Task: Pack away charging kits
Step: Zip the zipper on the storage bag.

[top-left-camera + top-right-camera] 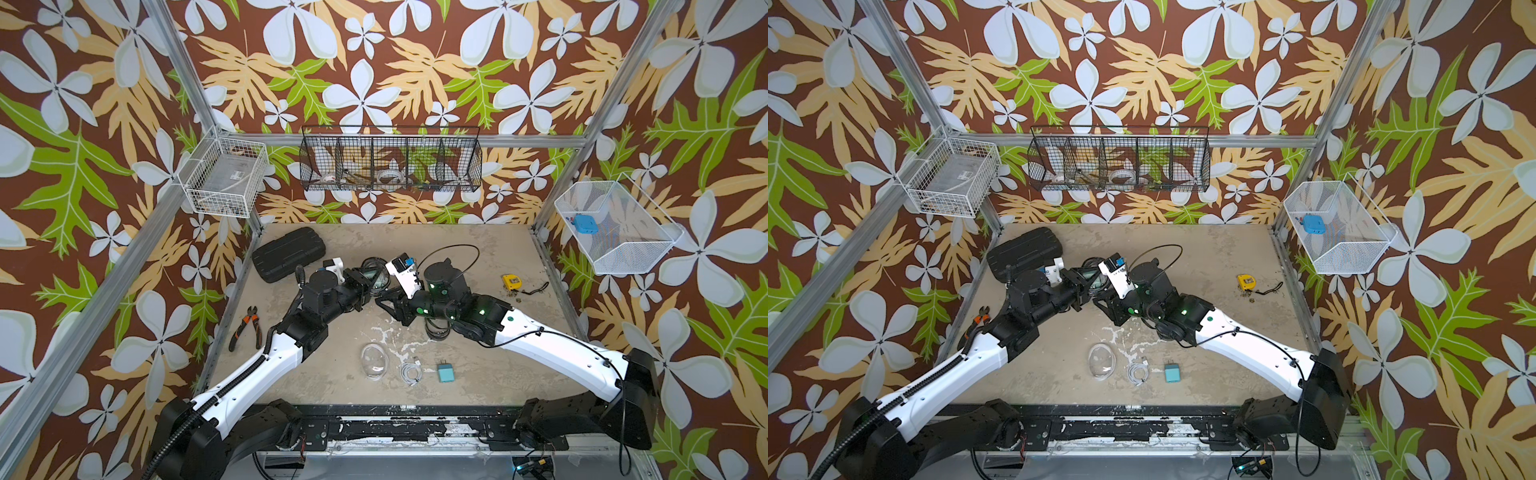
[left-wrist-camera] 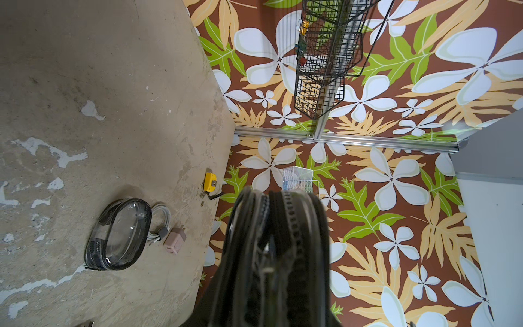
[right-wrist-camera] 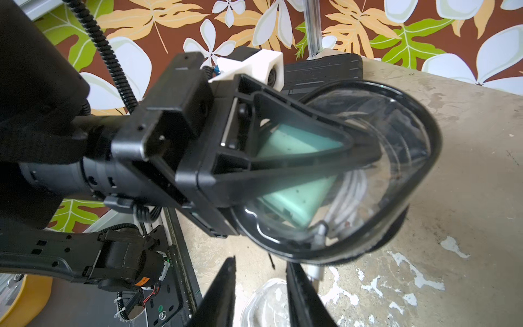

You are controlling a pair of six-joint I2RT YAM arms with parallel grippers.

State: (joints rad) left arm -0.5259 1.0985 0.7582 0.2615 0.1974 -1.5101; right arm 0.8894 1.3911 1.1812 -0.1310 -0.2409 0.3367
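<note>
**Top views.** The left gripper (image 1: 370, 283) is clamped on a black-rimmed pouch (image 1: 376, 272). It holds the pouch clear of the table (image 1: 478, 374), just beside the black hard case (image 1: 289, 253) on the case's mid-table side. The right gripper (image 1: 380, 300) sits tip to tip with it, and its state cannot be read here. A clear pouch (image 1: 374, 360), coiled cable (image 1: 410, 371) and teal plug (image 1: 446, 371) lie in a row well apart from the case, toward the robot's base.

**Left wrist view.** The held pouch appears edge-on. Both zip tracks show with a gap between them, so the mouth looks unzipped. Another pouch (image 2: 119, 233), a grey-white cable (image 2: 160, 223) and a pink plug (image 2: 175, 240) lie close together on the table. The case is out of frame.

**Right wrist view.** The right gripper's fingers (image 3: 223, 291) stand apart and empty, near the held pouch's rim. A mint plug (image 3: 294, 198) and white cable (image 3: 351, 192) show through the glossy wall.

**Hazard.** Tipping the mouth downward would likely spill both items. The slick wall may also slip in the clamp.
</note>
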